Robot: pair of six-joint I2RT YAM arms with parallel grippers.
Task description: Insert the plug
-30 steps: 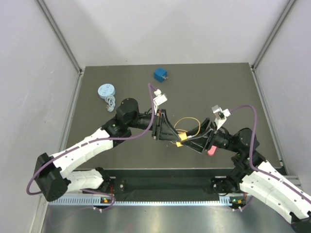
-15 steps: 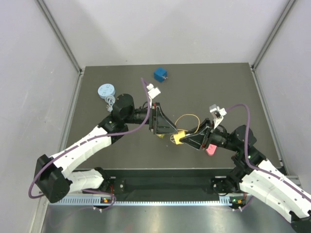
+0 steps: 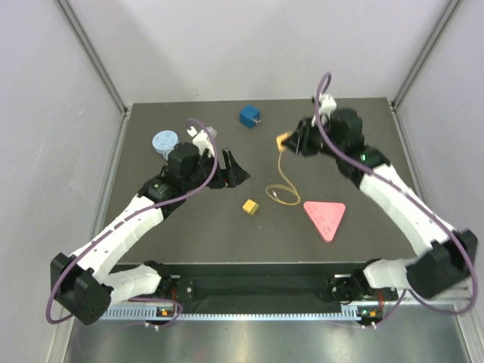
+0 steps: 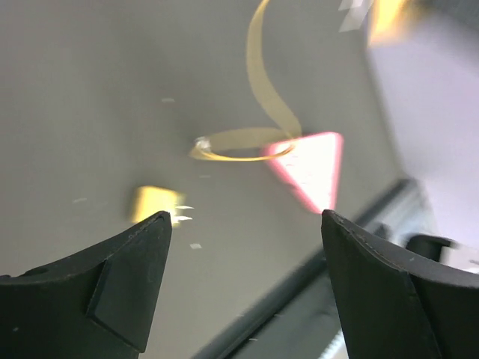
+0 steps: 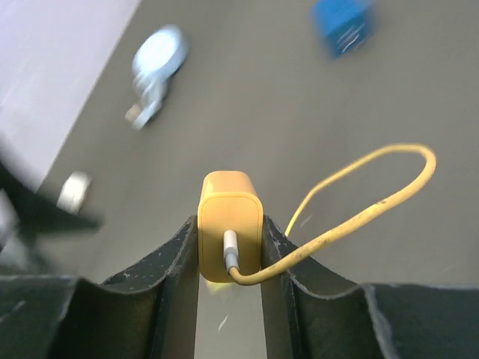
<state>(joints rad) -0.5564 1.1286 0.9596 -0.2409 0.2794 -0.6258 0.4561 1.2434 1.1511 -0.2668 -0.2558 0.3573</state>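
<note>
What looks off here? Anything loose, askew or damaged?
No damage or spill visible. Odd bit: the yellow cable hangs from the yellow adapter clamped in the right gripper, raised off the table, ending in a loose coil below. A small yellow block lies alone beside that coil. The left gripper is open, empty.

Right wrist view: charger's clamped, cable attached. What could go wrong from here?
1. The cable trails from the charger down to a loop on the table. Moving on could drag it, and it might sweep the small yellow block lying near the loop.
2. The right gripper pinches only the charger's two sides, so a cable tug could twist it or pull it loose.
</note>
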